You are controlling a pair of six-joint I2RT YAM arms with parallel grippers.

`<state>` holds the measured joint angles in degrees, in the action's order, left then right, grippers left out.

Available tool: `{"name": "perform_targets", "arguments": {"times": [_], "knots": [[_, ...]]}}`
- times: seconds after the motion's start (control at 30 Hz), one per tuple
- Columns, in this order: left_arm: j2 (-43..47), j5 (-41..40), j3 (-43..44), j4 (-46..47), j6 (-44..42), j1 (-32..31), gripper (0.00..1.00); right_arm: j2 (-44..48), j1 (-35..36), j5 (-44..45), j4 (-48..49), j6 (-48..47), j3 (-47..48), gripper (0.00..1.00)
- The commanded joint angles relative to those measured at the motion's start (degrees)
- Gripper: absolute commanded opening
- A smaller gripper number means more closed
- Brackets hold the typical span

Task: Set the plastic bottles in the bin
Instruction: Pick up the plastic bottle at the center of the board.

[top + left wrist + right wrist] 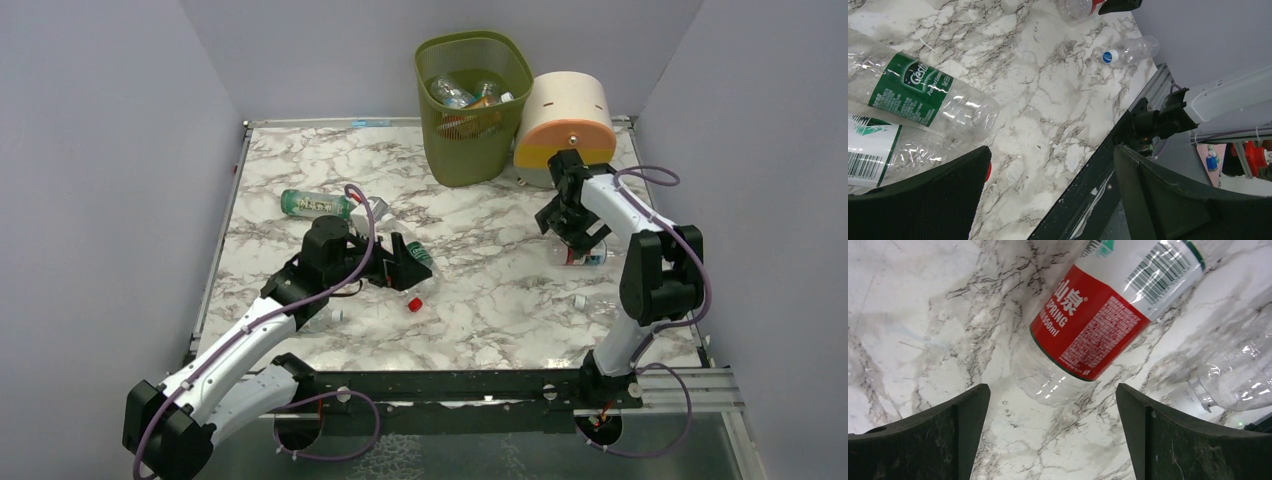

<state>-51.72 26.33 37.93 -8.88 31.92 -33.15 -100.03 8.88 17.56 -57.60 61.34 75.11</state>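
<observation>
"Marble-patterned table top [480,300], white veined with grey, is sitting between plain grey walls [100,150]. Jaws?"
"Left gripper [1050,150] and right gripper [1051,387] are both standing wide apart, gripping nothing."
"Bottles?"
"Red-labelled bottle [1088,325] is lying flat under the right gripper, its long axis running diagonally away from the fingers. Green-labelled bottle [315,204] is lying crosswise beyond the left gripper. Bin [470,150] is standing upright at the far edge, holding several bottles [465,95]."

White arms [245,335] with black joints [655,275] carry purple cables [372,228].
</observation>
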Motion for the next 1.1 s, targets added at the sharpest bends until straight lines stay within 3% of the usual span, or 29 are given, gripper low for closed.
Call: {"name": "perform_targets", "arguments": {"times": [0.0,0.3,0.9,1.07], "knots": [[1.7,-0.7,0.5,0.9,0.3,-0.3,0.99,1.4,-1.3,4.6,-4.7,3.4,0.8,0.99],[1.1,-0.1,1.0,1.0,-0.7,-0.3,0.99,1.6,-5.6,3.0,-4.5,7.0,0.9,0.99],[0.5,-0.1,1.5,0.0,-1.6,-0.3,0.99,-3.7,-6.5,0.5,1.6,6.6,-5.7,1.00],[0.5,-0.7,1.7,-0.8,-1.3,-0.3,0.99,-3.4,-6.5,0.3,5.5,4.0,-6.7,0.93]]}}
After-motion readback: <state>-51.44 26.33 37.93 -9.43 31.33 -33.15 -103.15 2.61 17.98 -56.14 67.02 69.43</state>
